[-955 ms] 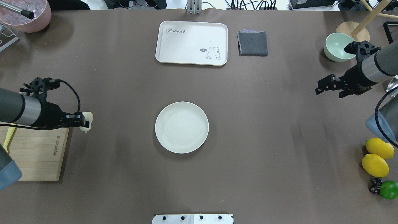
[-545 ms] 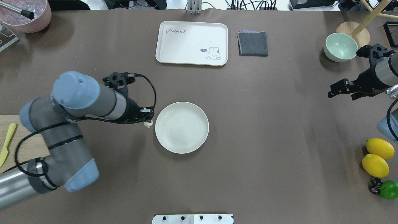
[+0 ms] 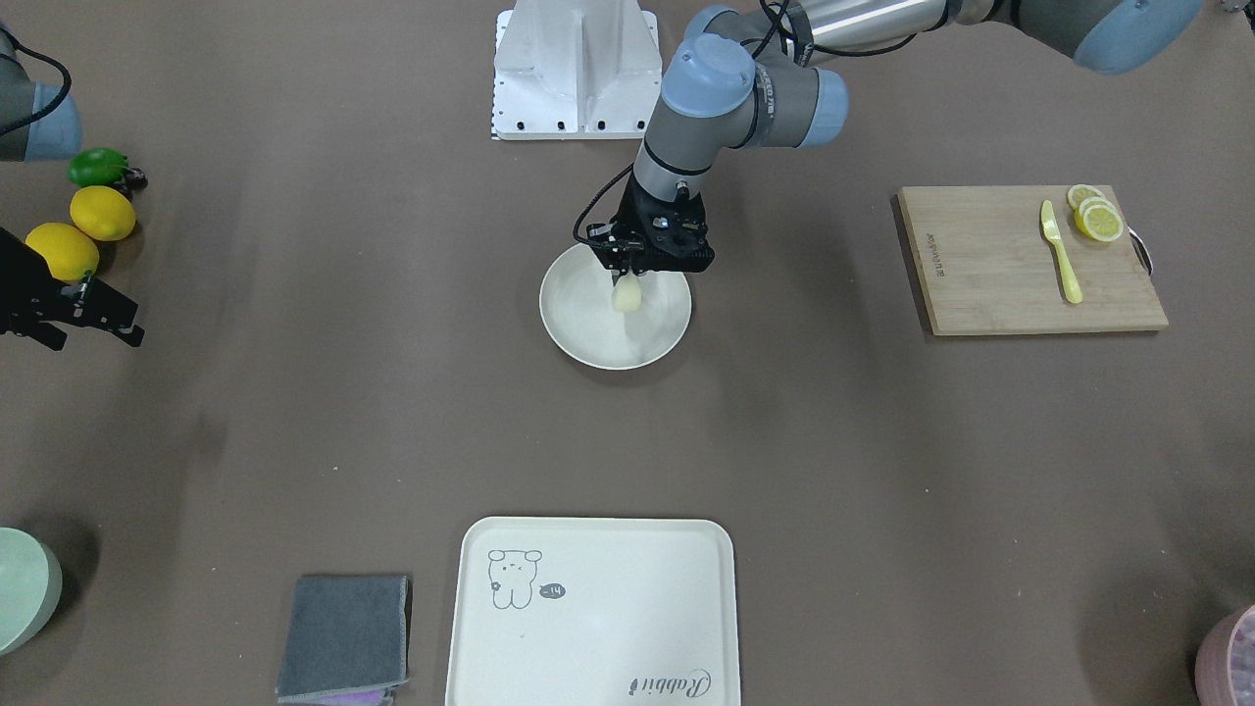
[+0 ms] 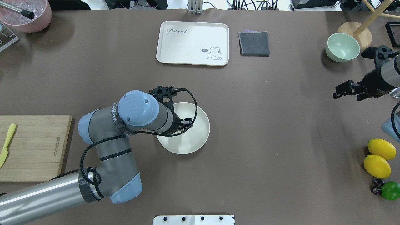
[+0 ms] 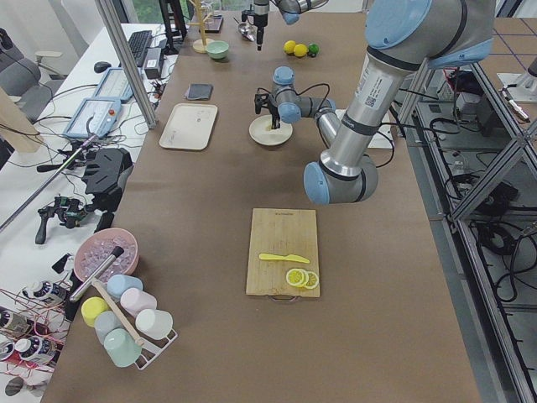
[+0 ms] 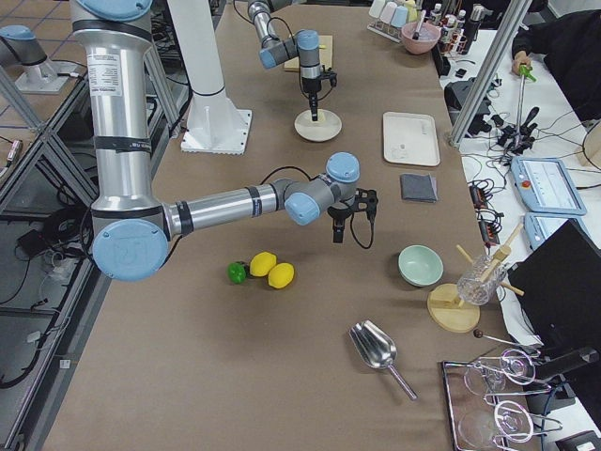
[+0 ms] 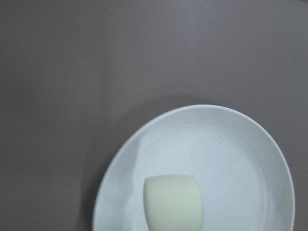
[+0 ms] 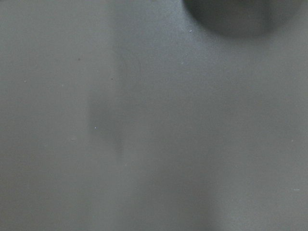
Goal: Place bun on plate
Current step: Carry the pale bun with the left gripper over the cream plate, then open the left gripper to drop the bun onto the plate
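The left gripper (image 3: 628, 277) is clenched on the upper part of the small, pale cream-white, rounded bun (image 3: 627, 296), which hangs straight below its fingers. Directly under this gripper lies the round, plain cream-white plate (image 3: 588, 345). The bun is over the inner part of the plate, but I cannot tell if it touches it. The right gripper (image 3: 90, 331) is well apart from the plate, with its fingers parted and nothing between them, and below it is only the brown table (image 3: 882, 441).

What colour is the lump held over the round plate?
Pale cream, slightly yellowish; the bun shows best in the left wrist view.
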You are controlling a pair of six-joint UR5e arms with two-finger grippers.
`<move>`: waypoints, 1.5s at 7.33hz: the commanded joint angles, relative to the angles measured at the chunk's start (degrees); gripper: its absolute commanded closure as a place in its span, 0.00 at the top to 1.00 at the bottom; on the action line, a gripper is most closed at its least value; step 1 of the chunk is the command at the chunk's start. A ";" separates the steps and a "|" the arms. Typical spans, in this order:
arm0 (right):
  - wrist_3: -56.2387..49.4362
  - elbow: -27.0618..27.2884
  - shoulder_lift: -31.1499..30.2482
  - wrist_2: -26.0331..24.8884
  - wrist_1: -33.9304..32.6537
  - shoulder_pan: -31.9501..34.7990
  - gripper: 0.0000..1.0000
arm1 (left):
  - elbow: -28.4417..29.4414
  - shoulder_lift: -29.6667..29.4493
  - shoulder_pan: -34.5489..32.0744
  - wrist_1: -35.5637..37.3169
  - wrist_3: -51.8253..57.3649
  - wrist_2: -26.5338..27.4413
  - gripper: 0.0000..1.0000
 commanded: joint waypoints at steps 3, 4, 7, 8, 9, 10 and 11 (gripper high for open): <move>-0.05 0.00 0.18 0.02 0.03 -0.06 1.00 | 0.54 -0.16 0.06 0.00 0.09 0.42 0.89; 0.04 0.09 0.18 0.02 0.03 0.03 1.00 | 0.54 -0.07 -0.03 0.00 0.09 0.42 0.96; -0.14 0.36 0.18 0.28 -0.14 0.64 1.00 | -1.56 -0.16 -1.51 0.27 0.18 0.24 0.97; -1.88 0.18 0.09 1.50 -0.58 2.73 1.00 | -3.23 0.45 -3.78 0.62 0.53 -0.02 0.97; -6.94 0.01 -0.08 2.64 -1.19 5.97 1.00 | -4.37 1.67 -7.20 4.19 4.27 -0.89 0.97; -16.13 0.18 -0.26 2.74 -6.94 10.70 1.00 | -7.17 2.73 -12.54 13.97 17.97 -3.95 0.97; -28.75 0.01 -0.09 2.66 -14.31 14.93 1.00 | -10.85 5.52 -18.08 20.85 32.12 -4.67 0.97</move>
